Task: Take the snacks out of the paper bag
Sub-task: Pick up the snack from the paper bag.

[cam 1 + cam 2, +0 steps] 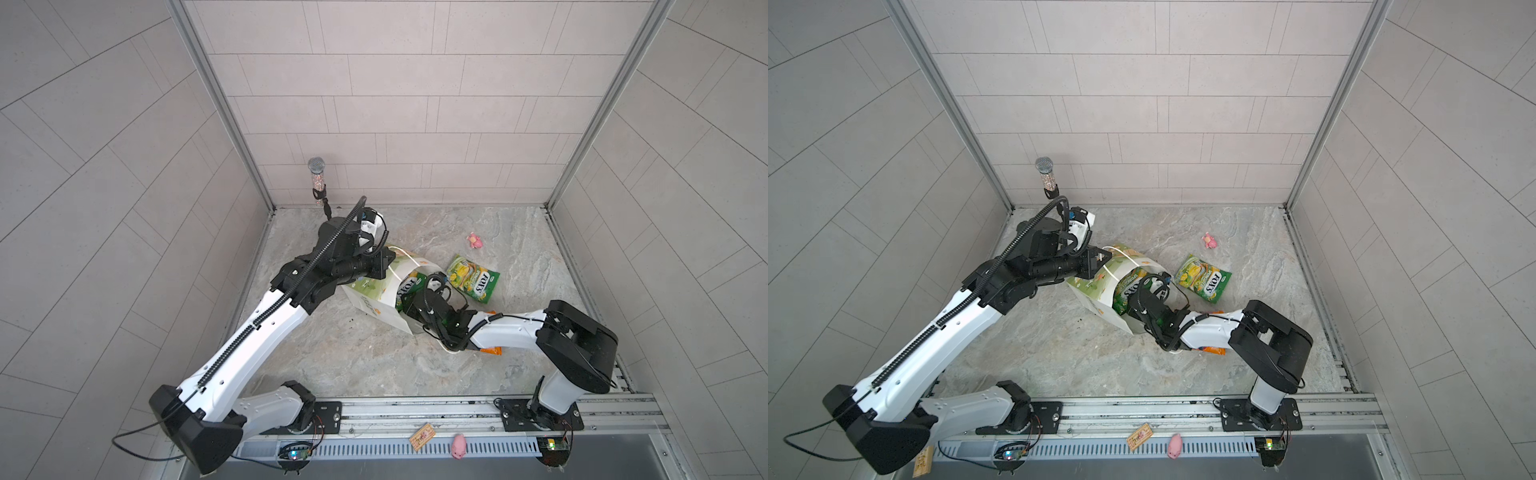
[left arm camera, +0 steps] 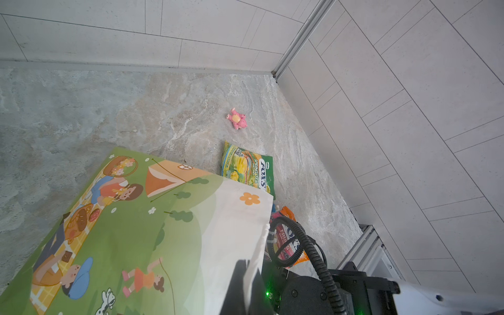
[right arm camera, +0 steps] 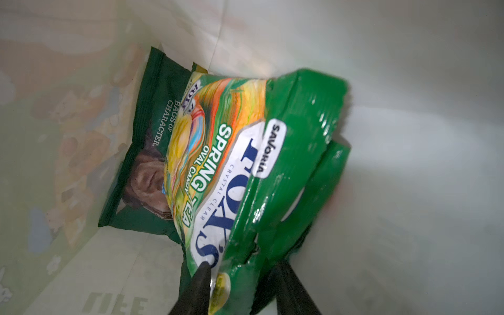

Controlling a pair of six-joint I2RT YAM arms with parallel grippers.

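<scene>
Fingers (image 3: 200,283) of the right gripper (image 3: 240,267) clamp a FOX'S candy bag (image 3: 218,163) inside the paper bag (image 1: 374,303), mid-bench (crisp bag (image 3: 147,122) behind, half hidden), arm reaching low; the left gripper (image 2: 245,283), mostly cut off, pinches its rim.

The paper bag (image 1: 374,299) lies sideways, its mouth crowded by a FOX'S candy bag (image 3: 218,163), with a dark green crisp bag (image 3: 144,152) deeper in. A loose FOX'S packet (image 1: 473,278) and an orange packet (image 1: 492,351) lie near the mouth. The tabletop (image 1: 353,361) toward the rail lies open.
</scene>
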